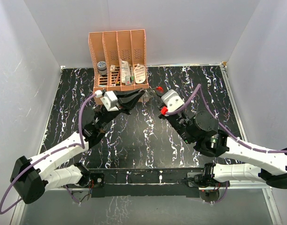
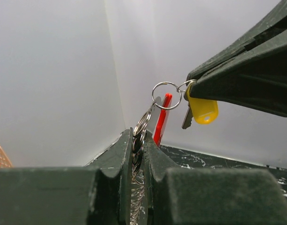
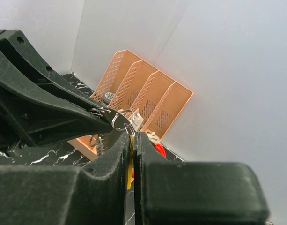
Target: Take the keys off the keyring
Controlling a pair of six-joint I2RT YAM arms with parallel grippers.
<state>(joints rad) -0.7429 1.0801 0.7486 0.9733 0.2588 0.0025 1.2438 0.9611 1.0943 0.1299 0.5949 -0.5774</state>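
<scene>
Working the key off the ring looks to be the step in hand, and it is not yet done: key and ring are linked. Left claw: clenched, pads pinching the wire coils of the keyring, nothing else in it. Right claw: clenched too, gripping the key by its yellow head, with the blade hanging below the claw tip. Between the two claws a small link ring sits clear of both sets of pads. It passes through the keyring on one side and seems to join a loop at the key's head, partly hidden by the right claw. Red tag dangles edge-on behind the keyring, untouched. The whole chain is held in the air over the far middle of the desk, just on the near side of the orange rack, with the claw tips almost meeting. Judgement on the next move: the key's eye must be walked round to the split in the wire, so the left claw has to open and let go while the right grip holds. A plain pull apart would likely only tighten the chain or drag the key out of the pads. Cannot tell from these views where the split lies.
</scene>
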